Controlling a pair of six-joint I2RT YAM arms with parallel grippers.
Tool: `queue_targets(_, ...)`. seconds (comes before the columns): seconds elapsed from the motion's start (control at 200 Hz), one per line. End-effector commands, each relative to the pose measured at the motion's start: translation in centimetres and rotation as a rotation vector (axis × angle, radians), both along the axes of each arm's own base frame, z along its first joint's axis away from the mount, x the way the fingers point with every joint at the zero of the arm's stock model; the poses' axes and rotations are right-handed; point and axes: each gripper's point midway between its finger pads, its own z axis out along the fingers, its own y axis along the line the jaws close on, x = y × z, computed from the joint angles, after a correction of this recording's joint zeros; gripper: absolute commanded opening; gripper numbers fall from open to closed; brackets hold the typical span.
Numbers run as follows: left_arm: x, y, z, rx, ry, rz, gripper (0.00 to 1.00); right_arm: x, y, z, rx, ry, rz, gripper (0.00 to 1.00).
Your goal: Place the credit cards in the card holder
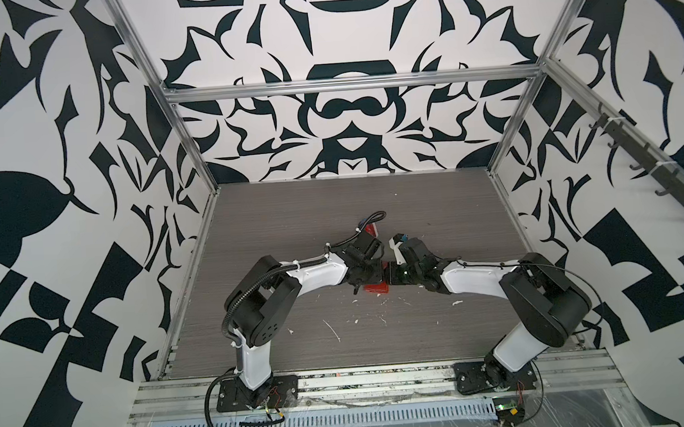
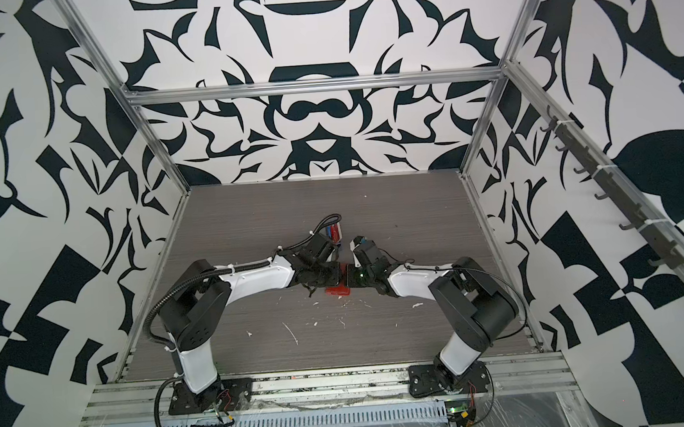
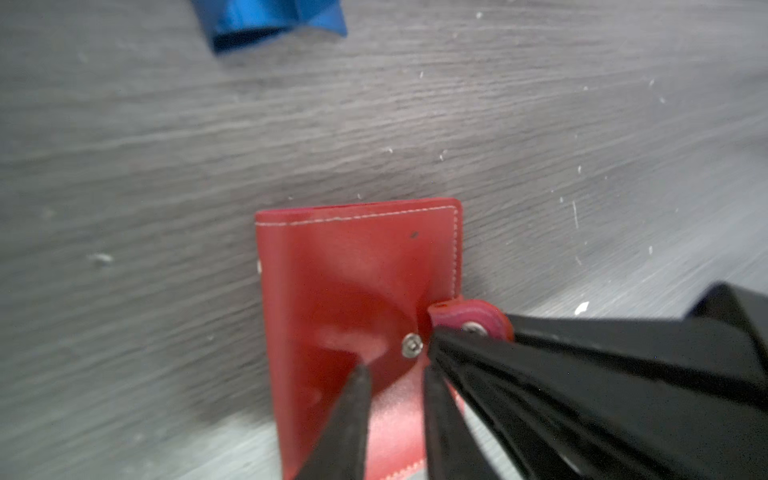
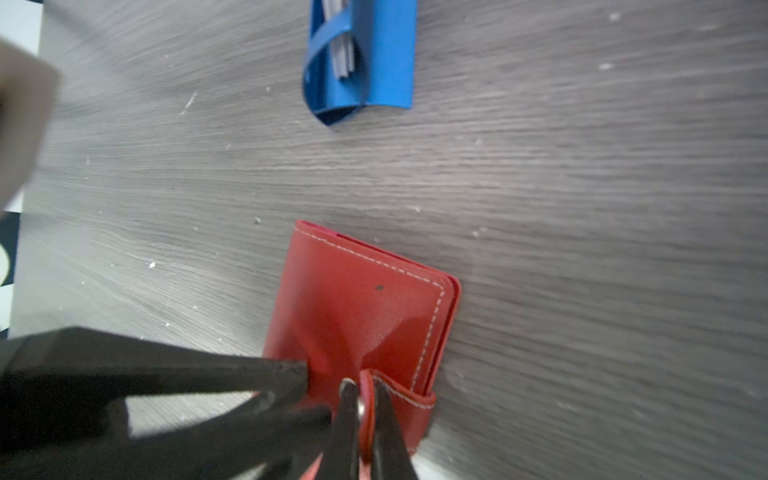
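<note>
At bench (image 4: pixel 582 208) centre: card holder (image 4: pixel 365 307) folded, snap tab (image 4: pixel 409 401) unfastened, pinched by clenched right gripper (image 4: pixel 365 392); left gripper (image 3: pixel 395 372) parted, tips on cover. Credit cards (image 4: pixel 341 50) stand in blue rack (image 4: pixel 386 62); opening, insertion remain.

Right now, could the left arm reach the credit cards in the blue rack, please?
Probably yes: only bare table lies between the card holder and the blue rack holding the credit cards. The left gripper, open, rests on the holder while the right gripper pinches its snap tab.

Red card holder (image 4: pixel 361 307) lies flat, closed, tab (image 4: pixel 415 405) unsnapped; credit cards (image 4: pixel 341 54) stand edge-on nearby.
</note>
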Motion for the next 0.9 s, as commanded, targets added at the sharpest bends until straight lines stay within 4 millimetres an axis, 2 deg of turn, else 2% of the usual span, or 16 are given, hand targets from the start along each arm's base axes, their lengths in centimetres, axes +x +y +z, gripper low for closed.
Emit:
queue_targets(0.0, 0.0, 2.1, -0.1, 0.053, -0.026, 0.041, 0.33, -0.3, 0.2, -0.8, -0.012, 0.035, 0.013, 0.0)
queue_targets(0.1, 0.2, 2.5, -0.2, 0.042, -0.019, 0.051, 0.31, -0.3, 0.2, -0.8, -0.014, 0.036, 0.017, 0.0)
queue_targets(0.205, 0.1, 2.6, -0.9, 0.018, 0.016, 0.053, 0.21, -0.5, 0.1, -0.9, -0.023, 0.039, 0.022, 0.0)
queue_targets(0.295, 0.0, 2.6, -1.3, 0.014, 0.027, 0.057, 0.18, -0.6, 0.0, -1.0, -0.026, 0.037, 0.024, 0.01)
queue_targets(0.37, -0.1, 2.5, -1.6, 0.019, 0.04, 0.054, 0.15, -0.7, 0.0, -0.9, -0.022, 0.037, 0.025, 0.07)
queue_targets(0.43, -0.2, 2.6, -1.9, 0.025, 0.049, 0.054, 0.13, -0.7, 0.0, -0.8, -0.019, 0.035, 0.027, 0.15)
queue_targets(0.59, -0.1, 3.2, -2.3, 0.061, 0.053, 0.072, 0.13, -0.8, 0.2, -0.3, 0.001, 0.023, 0.032, 0.3)
queue_targets(0.895, -0.4, 3.8, -3.0, 0.092, 0.065, 0.078, 0.13, -0.8, 0.9, 1.2, 0.065, -0.007, 0.048, 0.44)
